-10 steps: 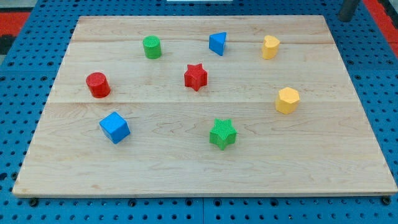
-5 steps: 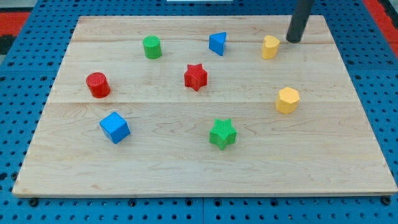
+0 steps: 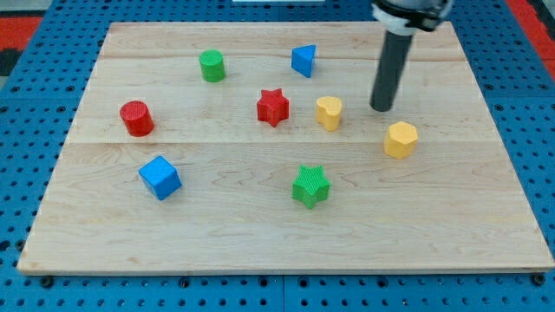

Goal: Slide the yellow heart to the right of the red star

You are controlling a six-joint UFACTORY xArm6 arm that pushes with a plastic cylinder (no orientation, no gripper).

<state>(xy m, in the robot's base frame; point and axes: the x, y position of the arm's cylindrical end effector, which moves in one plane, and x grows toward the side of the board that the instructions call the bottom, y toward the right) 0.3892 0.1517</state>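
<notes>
My tip [image 3: 381, 108] is the bare lower end of a straight dark rod; there are no jaws on it, so nothing is grasped or clenched, and it touches no block. It stands on the board [image 3: 486, 217] in the right half, toward the far side. The rod rises from it almost upright to the view's top edge, where the arm's dark end shows.

Nearest on the left is the yellow heart [image 3: 329, 113], apart from the tip with bare wood between them. The heart sits just right of the red star [image 3: 272, 107], roughly level with it, a narrow gap separating the two. On the near right of the tip, close by but not touching, lies the yellow hexagon [image 3: 401, 139].

Farther out, the blue triangle [image 3: 303, 60] lies far and left of the tip, beyond the star and heart. The green cylinder [image 3: 212, 65] is farther left along that far row. The green star [image 3: 310, 186] lies nearer the viewer, below the heart and well apart from it.

On the board's left side, the red cylinder [image 3: 136, 118] lies well left of the red star, and the blue cube [image 3: 159, 177] sits nearer and slightly right of that cylinder.

The wooden board rests on a blue pegboard [image 3: 35, 69] dotted with holes.
</notes>
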